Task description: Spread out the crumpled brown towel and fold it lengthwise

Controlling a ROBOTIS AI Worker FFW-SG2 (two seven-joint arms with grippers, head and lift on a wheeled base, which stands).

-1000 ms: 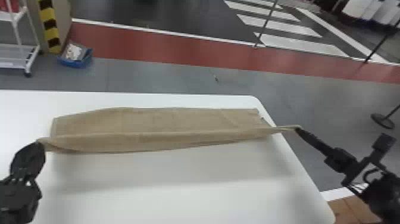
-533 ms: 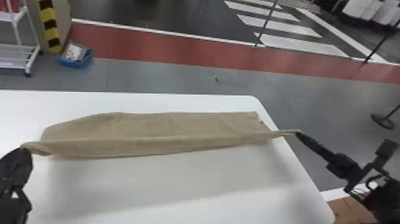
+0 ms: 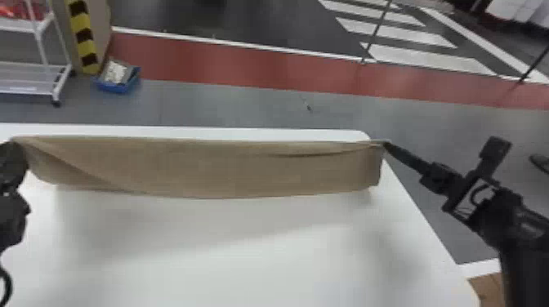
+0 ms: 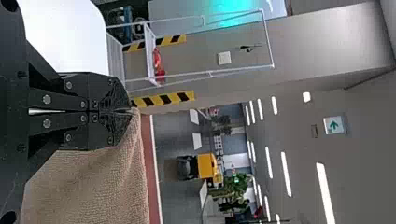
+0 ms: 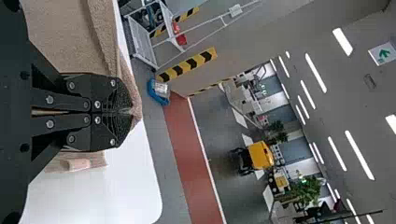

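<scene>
A brown towel (image 3: pixel 212 169), a long creased band, hangs along the far side of a white table (image 3: pixel 245 261), corners pinched between the closed fingers of the left gripper (image 3: pixel 15 146) and right gripper (image 3: pixel 387 144). Beyond the table, a blue bin (image 3: pixel 115 87) holds something pale.

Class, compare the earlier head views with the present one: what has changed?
The left gripper and right gripper moved up the head view, carrying the held edge of the brown towel; the rest now shows below that edge. Both grips and the white table stayed.
</scene>
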